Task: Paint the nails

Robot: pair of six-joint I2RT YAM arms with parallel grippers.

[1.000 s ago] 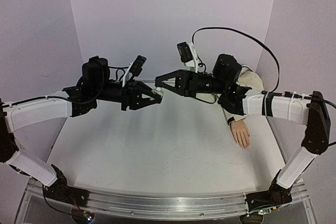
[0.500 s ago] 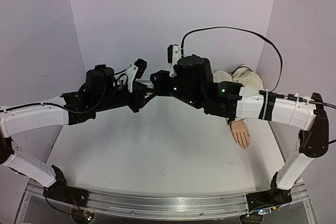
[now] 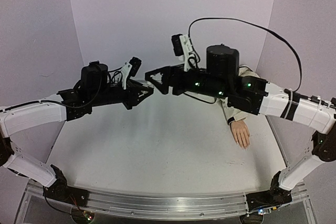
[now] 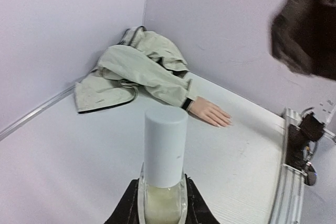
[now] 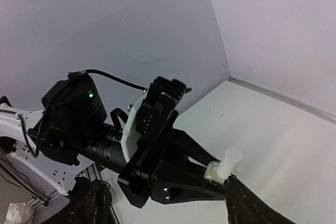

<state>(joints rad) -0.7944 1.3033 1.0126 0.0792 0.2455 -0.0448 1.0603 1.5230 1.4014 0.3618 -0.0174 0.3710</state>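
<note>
The left arm reaches in from the left, raised above the worktop (image 3: 157, 150). Its end effector (image 3: 148, 88) is pinching the glass body of a small bottle (image 4: 164, 203), which stands upright between the fingers (image 4: 126, 212) with its white cap (image 4: 165, 150) on. Just right of it, near the middle, the right end effector (image 3: 152, 80) faces the left one with its jaws spread. In the left wrist view it is only a dark blur up and to the right of the cap, not around it. In the right wrist view one finger (image 5: 252, 205) lies close under the cap; whether they touch I cannot tell. Far right, the mannequin hand (image 3: 241, 132) lies flat on the worktop, fingers toward the near edge, its sleeve (image 4: 142, 72) crumpled in the back corner. The nails (image 3: 244, 144) are at those fingertips, too small to make out.
</note>
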